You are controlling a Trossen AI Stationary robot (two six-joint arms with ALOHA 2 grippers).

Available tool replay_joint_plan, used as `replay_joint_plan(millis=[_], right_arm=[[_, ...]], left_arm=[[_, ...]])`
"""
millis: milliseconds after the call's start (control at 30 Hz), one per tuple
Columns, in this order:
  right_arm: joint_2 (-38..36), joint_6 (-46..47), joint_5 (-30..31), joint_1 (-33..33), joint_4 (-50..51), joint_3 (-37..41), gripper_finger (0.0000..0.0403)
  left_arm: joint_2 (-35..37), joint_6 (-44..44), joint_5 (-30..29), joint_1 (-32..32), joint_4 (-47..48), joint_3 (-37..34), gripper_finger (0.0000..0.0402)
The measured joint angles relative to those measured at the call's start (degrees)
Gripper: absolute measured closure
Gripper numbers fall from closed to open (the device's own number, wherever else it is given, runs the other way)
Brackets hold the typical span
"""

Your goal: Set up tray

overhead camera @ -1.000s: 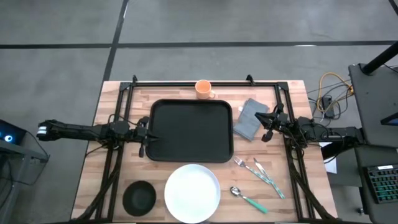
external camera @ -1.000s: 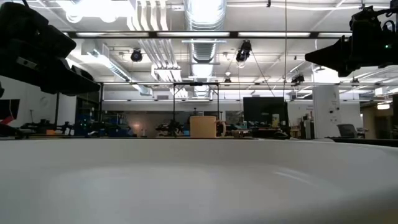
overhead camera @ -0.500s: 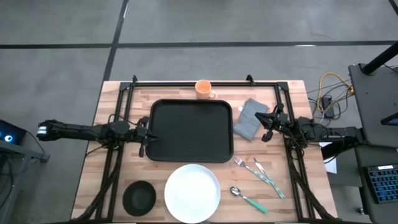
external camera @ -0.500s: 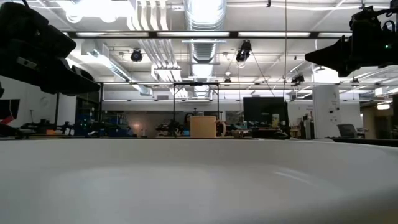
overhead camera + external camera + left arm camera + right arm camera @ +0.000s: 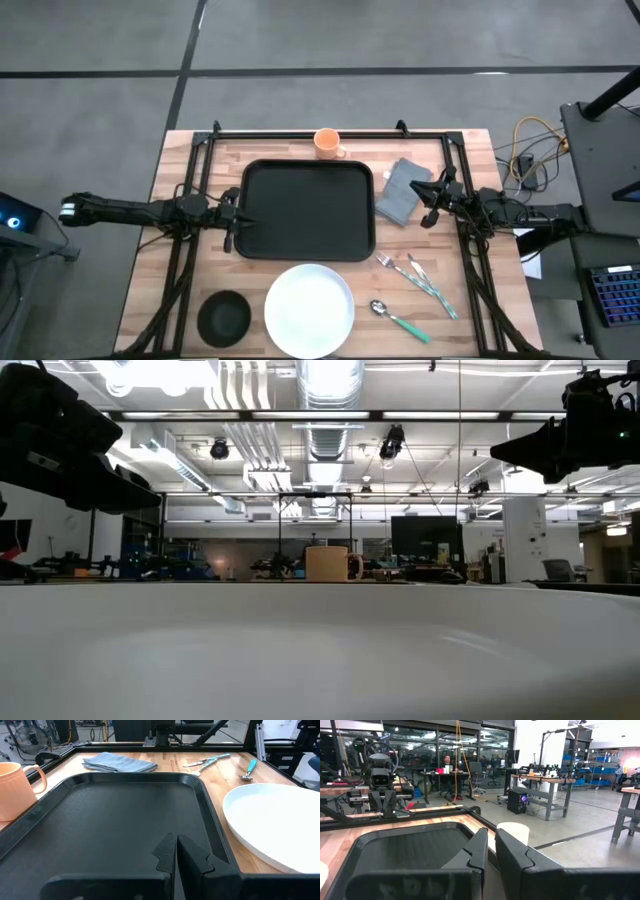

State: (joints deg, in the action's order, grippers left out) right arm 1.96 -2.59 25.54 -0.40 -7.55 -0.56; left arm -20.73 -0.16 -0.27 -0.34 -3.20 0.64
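The black tray (image 5: 305, 210) lies flat in the middle of the wooden table; the left wrist view shows it too (image 5: 100, 820). My left gripper (image 5: 238, 222) hovers over the tray's left rim, shut with nothing between its fingers (image 5: 176, 846). My right gripper (image 5: 428, 207) hangs above the table just right of a folded blue-grey cloth (image 5: 400, 190). It points level toward the tray, its fingers (image 5: 491, 842) shut to a thin slit on nothing.
A white plate (image 5: 310, 310) and a small black bowl (image 5: 224, 318) sit at the near edge. An orange cup (image 5: 327, 142) stands behind the tray. A fork and knife (image 5: 420, 278) and a spoon (image 5: 398, 318) lie near right. A black frame (image 5: 320, 131) rims the table.
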Motion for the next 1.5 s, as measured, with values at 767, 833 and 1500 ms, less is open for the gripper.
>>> replay_joint_plan(millis=[767,833,1500], right_arm=[[0.0,0.0,0.0,0.0,0.0,0.0,0.0374],[0.0,0.0,0.0,0.0,0.0,0.0,0.0374],[0.0,3.9,0.0,0.0,-2.3,0.0,0.0374]], left_arm=[[0.0,0.0,0.2,0.0,0.0,0.0,0.0401],[0.0,0.0,0.2,0.0,0.0,0.0,0.0401],[0.0,0.0,0.1,0.0,0.0,0.0,0.0401]])
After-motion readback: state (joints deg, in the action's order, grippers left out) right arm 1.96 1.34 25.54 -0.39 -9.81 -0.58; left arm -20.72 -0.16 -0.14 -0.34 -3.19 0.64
